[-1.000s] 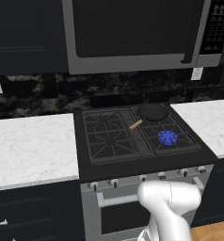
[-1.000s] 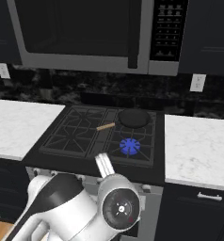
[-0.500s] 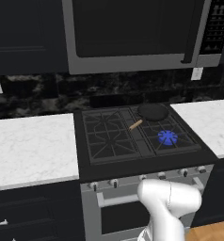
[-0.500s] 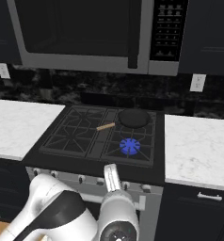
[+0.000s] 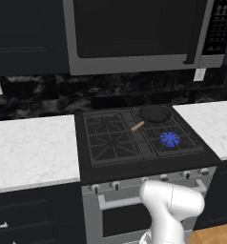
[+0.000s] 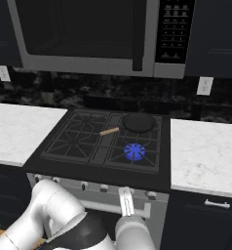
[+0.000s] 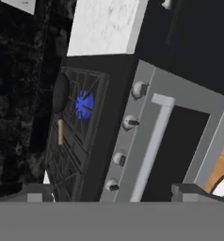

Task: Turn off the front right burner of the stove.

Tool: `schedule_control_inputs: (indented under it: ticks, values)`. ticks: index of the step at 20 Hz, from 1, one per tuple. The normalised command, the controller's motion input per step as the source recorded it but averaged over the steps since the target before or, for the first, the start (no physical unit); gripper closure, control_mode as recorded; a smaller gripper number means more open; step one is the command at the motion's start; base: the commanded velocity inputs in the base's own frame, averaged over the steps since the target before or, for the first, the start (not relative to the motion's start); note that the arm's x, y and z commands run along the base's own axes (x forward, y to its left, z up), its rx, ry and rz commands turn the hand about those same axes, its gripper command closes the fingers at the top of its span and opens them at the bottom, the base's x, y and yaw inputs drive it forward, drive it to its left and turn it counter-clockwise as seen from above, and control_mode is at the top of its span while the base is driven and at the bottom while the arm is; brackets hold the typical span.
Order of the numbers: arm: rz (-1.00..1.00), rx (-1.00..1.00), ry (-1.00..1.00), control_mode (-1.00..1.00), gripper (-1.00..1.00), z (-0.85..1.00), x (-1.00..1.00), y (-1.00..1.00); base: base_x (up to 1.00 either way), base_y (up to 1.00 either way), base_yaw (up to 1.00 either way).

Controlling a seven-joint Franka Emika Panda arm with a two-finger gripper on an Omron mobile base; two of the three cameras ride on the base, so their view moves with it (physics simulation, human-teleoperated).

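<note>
The black stove (image 5: 110, 164) (image 6: 64, 161) stands between white counters. Its front right burner (image 5: 170, 139) (image 6: 134, 151) (image 7: 84, 104) burns with a bright blue flame. A row of small silver knobs (image 5: 115, 185) (image 6: 104, 188) (image 7: 129, 122) lines the steel front panel above the bar handle (image 7: 154, 141). My gripper (image 7: 113, 194) is open and empty, held low in front of that panel. The hand view is rolled sideways. In the right base view one pale finger (image 6: 125, 200) stands up before the panel, under the lit burner.
A dark pan (image 5: 155, 113) (image 6: 139, 123) with a wooden handle (image 5: 137, 126) sits on the rear right burner. White counters (image 5: 29, 147) (image 6: 205, 156) flank the stove. A microwave (image 5: 134, 35) hangs above it. Dark drawers (image 5: 20, 219) lie below left.
The hand has slid to the right and lower along the stove's front, seen in the right base view. The flame and pan are unchanged.
</note>
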Motion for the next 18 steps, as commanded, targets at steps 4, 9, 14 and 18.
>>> schedule_control_inputs:
  ticks: [4,9,14,18]
  values:
    - [0.0,0.16,0.0,-1.0,-1.0,-0.47,0.47,0.0,0.0,0.0,0.0]
    - [0.0,0.28,0.0,-1.0,-1.0,-0.42,0.31,-0.07,0.0,0.0,0.0]
    - [0.0,0.21,-0.07,-1.0,-1.0,-0.45,0.11,-0.06,0.0,0.0,0.0]
    - [-0.01,0.08,-0.04,-1.0,-1.0,-0.18,0.33,-0.04,0.0,0.0,0.0]
